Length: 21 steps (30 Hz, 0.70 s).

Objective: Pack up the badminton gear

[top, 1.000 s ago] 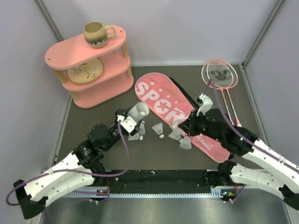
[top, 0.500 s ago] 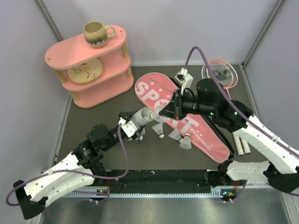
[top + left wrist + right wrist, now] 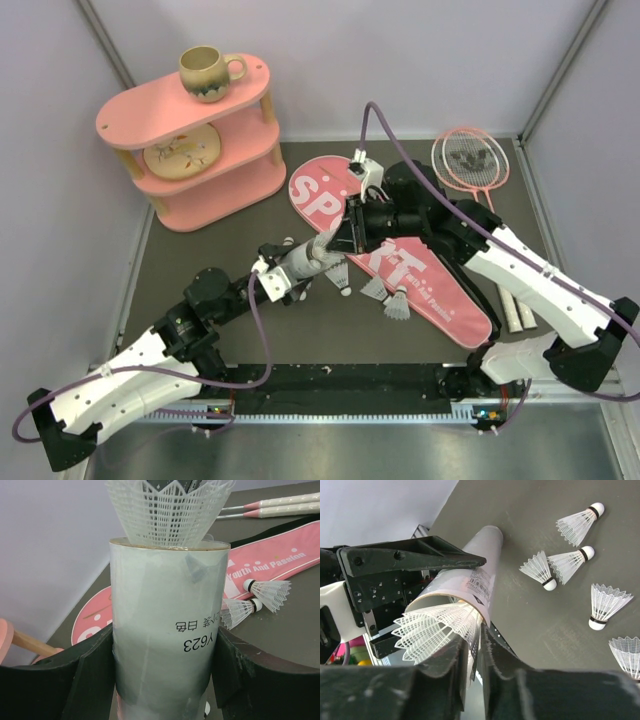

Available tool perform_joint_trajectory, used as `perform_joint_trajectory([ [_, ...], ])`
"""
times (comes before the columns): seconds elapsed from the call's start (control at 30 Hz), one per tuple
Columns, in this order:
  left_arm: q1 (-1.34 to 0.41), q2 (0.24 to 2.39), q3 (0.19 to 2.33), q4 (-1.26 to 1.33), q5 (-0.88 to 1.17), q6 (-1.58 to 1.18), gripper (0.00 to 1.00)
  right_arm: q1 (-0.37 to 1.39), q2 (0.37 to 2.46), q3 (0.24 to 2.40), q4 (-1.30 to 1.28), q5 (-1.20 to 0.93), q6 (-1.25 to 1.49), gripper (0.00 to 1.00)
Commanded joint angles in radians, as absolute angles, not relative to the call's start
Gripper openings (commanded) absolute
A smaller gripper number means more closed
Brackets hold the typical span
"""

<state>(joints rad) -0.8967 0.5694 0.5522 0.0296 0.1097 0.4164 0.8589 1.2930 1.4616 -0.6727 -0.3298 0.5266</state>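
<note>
Clamping the white tube (image 3: 165, 605), left gripper (image 3: 285, 272); shuttlecock (image 3: 437, 627) in its rim, right gripper (image 3: 472, 665) (grip unclear) alongside.

Left arm (image 3: 125, 372) and right arm (image 3: 535, 285): white moulded links joined by black cylindrical joints, mounted on black bases (image 3: 60, 440). A purple cable (image 3: 259, 322) loops loosely along each arm to a small white housing (image 3: 366, 172) at the wrist. Fingers (image 3: 87, 680) are matte black; the black plate (image 3: 375, 595) beside them bears small screw holes

My left gripper (image 3: 292, 266), aimed at two o'clock, clasps a long white tube (image 3: 165, 630); my right gripper (image 3: 339, 241) points at nine o'clock, jaws nearly together.
</note>
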Motion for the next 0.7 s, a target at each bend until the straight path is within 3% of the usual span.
perform_joint_trajectory([
  [0.0,-0.897,0.558,0.558,0.081,0.132,0.408,0.25,0.848,1.325,1.508,-0.640,-0.364,0.491,0.25],
  [0.1,-0.897,0.555,0.560,0.080,0.136,0.407,0.25,0.848,1.338,1.500,-0.640,-0.341,0.477,0.36],
  [0.37,-0.899,0.557,0.558,0.083,0.117,0.410,0.24,0.848,1.338,1.471,-0.640,-0.306,0.469,0.42],
  [0.5,-0.897,0.552,0.552,0.092,0.097,0.411,0.24,0.841,1.263,1.450,-0.646,-0.258,0.468,0.57],
  [0.67,-0.897,0.555,0.557,0.084,0.115,0.408,0.24,0.834,1.239,1.430,-0.647,-0.278,0.466,0.61],
])
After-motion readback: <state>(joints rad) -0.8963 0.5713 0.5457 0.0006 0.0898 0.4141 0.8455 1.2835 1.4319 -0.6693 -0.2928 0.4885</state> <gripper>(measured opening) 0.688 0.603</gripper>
